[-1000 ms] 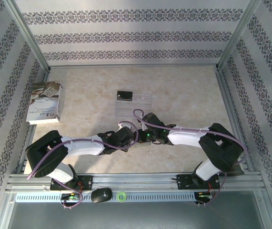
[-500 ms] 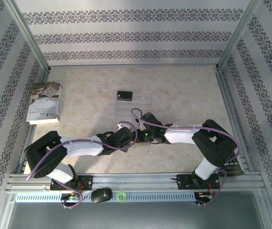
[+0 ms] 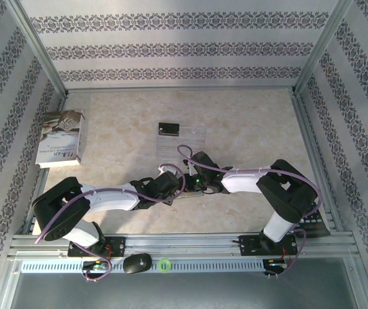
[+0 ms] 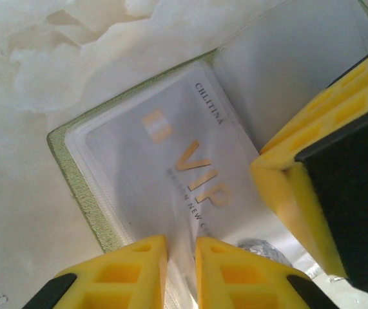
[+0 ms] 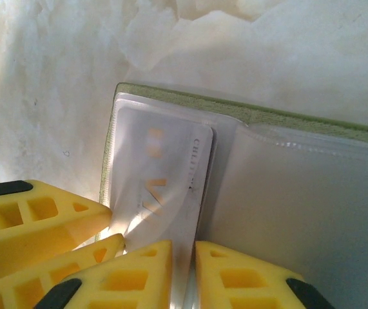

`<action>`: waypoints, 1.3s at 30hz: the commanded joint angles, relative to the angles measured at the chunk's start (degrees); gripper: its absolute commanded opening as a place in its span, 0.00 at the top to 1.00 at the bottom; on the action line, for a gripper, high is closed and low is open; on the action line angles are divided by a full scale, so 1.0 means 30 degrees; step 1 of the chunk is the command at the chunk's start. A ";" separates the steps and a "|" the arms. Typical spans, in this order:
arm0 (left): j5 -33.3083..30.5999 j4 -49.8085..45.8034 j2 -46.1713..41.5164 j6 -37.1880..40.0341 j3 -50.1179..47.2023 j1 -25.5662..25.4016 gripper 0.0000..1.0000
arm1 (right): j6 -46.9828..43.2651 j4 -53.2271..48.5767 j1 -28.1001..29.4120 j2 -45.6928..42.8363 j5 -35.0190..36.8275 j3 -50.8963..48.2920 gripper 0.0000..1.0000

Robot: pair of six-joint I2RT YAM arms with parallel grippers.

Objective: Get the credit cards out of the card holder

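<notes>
Left tool [image 4: 180, 270] is pinching, jaws narrow, the card holder [image 4: 80, 190] at its clear sleeve edge. Right tool [image 5: 184, 277] is nipping the silvery card [image 4: 171, 167] inside its pocket. We're seeing the holder lying open on the surface [image 3: 248, 122], near centre, with the black card [image 3: 168, 129] sitting well behind.

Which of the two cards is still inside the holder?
The silvery-white card printed VIP, under the card holder's clear pocket. The black card lies out on the table, farther back.
</notes>
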 commanded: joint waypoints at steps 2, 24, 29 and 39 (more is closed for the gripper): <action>0.1258 -0.0904 0.0398 0.0328 -0.0684 0.0260 0.77 | 0.0302 0.0513 0.0093 0.0735 -0.0249 0.0418 0.78; 0.1658 -0.0258 -0.0529 -0.0015 -0.1702 0.1049 0.68 | 0.0359 -0.1467 0.0208 -0.2631 0.4100 -0.1277 1.00; 0.1935 0.0070 -0.0199 0.0168 -0.1799 0.1321 0.72 | -0.0256 -0.0419 0.0405 -0.1914 0.1609 -0.0455 0.96; 0.2160 0.0173 -0.0273 0.0269 -0.1832 0.1403 0.71 | -0.0270 -0.1714 0.0754 -0.1232 0.2907 0.0501 0.91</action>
